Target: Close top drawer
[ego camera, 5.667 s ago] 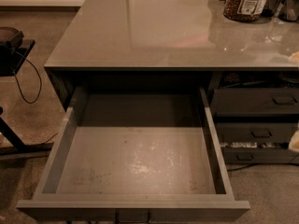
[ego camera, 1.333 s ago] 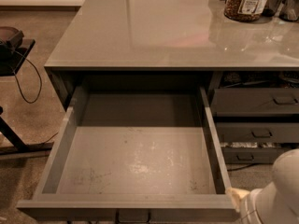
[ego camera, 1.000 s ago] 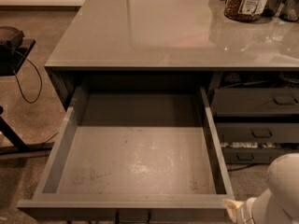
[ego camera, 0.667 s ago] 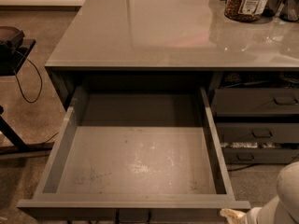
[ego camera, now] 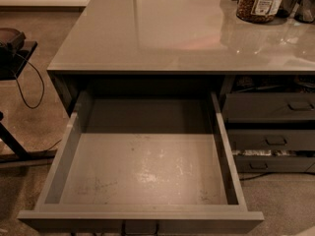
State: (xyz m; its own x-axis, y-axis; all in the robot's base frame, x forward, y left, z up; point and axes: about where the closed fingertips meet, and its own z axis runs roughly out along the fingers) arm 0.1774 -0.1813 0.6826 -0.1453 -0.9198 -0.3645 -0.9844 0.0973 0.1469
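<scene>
The top drawer [ego camera: 142, 181] is pulled far out from under the grey counter [ego camera: 162, 33]. Its scuffed pale-grey floor is bare. The top rim of its front [ego camera: 140, 214] runs along the bottom edge of the view, and the small central pull [ego camera: 140, 227] just shows there. My gripper is out of view. Only a pale sliver of my arm [ego camera: 310, 231] shows at the bottom right corner, to the right of the drawer front.
Shallower grey drawers [ego camera: 268, 107] stack to the right, the lowest ones slightly open. A jar of nuts [ego camera: 258, 1] and dark containers stand on the counter's far right. A black stand with cables [ego camera: 15, 53] is at the left on the floor.
My pale arm came in at the bottom right beside the drawer's front corner, then sank down and right until almost out of view. The drawer has not moved.
</scene>
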